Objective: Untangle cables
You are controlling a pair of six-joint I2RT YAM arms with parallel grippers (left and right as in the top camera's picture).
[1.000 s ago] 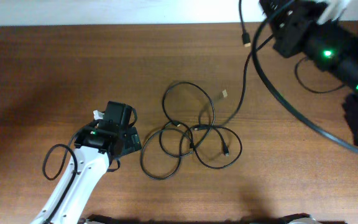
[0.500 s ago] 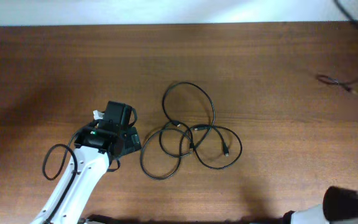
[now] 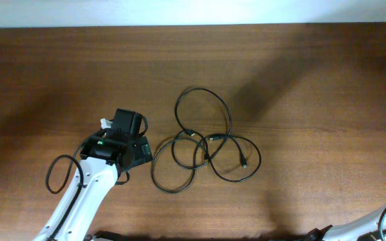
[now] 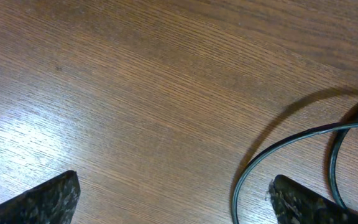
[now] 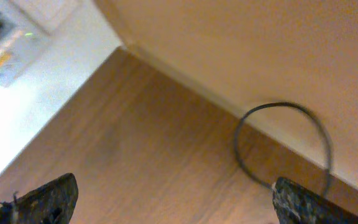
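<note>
Beside the cables [image 3: 210, 138], the left hand [image 4: 176, 200] stands spread and empty; the right hand [image 5: 179, 200] gapes empty too

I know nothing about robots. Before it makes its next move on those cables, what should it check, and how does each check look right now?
1. Left end effector open and empty: ok.
2. Right end effector open and empty: ok, fingers wide apart, nothing between them.
3. Cables fully in the overhead view: ok.
4. Left end effector close to the cables: ok, one loop lies by its finger.
5. Right end effector close to the cables: not ok, its arm shows only at the overhead's bottom right corner.
6. Which strand crosses over which: cannot tell, too thin to see.
</note>
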